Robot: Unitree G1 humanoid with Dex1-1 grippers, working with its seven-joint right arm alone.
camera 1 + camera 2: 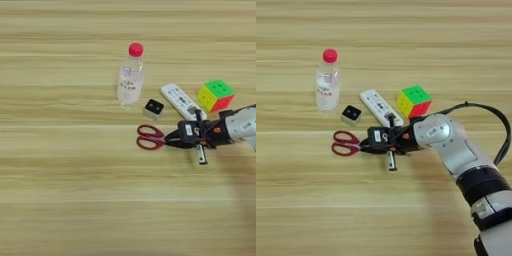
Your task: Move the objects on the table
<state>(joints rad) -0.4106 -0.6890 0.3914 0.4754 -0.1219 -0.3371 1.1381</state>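
The table (301, 200) fills both views. Right of centre, the scissors (348, 143) lie flat with their red handles pointing to the frame's left. The gripper (372, 141) reaches in from the lower right and covers the blades; its black fingers look closed on them, though the grip itself is hard to make out. Just above the gripper lies the remote (380, 107), angled toward the upper left. The cube (413, 101) sits just right of the remote. A small black-topped block (351, 114) rests left of the remote, beside an upright bottle (327, 82).
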